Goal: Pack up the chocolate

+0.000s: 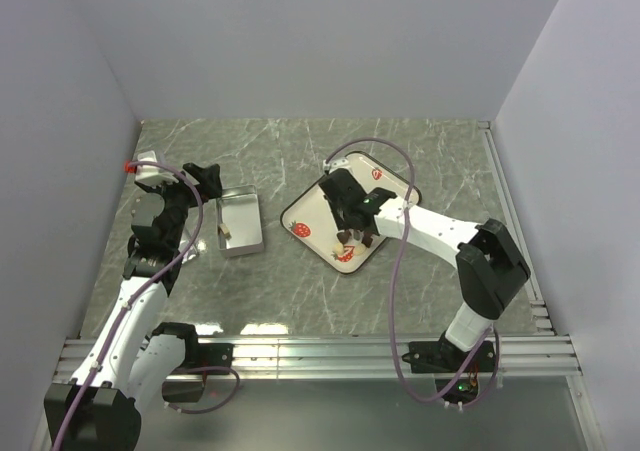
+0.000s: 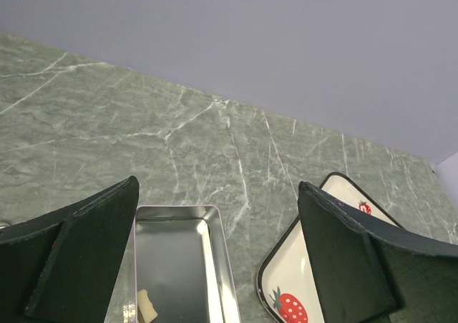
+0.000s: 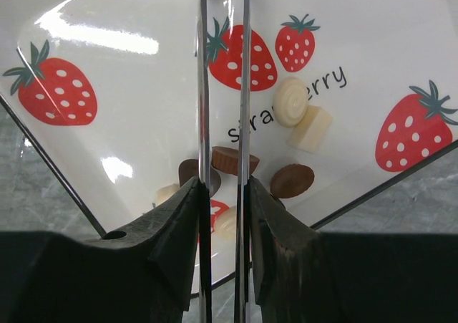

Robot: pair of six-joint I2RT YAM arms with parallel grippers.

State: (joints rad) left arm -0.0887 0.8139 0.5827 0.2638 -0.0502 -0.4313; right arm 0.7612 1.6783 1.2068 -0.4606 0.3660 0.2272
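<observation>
We find the chocolate lying loose on the strawberry tray. Brown and cream pieces are bunched near the tray corner that faces the near edge of the desk, and one cream piece is already in the tin toward the desk's left edge. The right fingers hang over that bunch, narrowed to a slim gap with a caramel-brown piece showing in it. We judge they are set this way to take one piece without knocking its neighbours, but we cannot tell whether they pinch it yet. The left fingers are spread wide and hold nothing, hovering just beside the tin on its left-edge side, likely to stay out of the way of the drop. The pieces crowd each other, so room beside the chosen one is tight, and the tray's dark rim runs close by. Between tray and tin lies a bare strip of desk, and the tin's mouth is open and mostly free, so the way across looks easy.
</observation>
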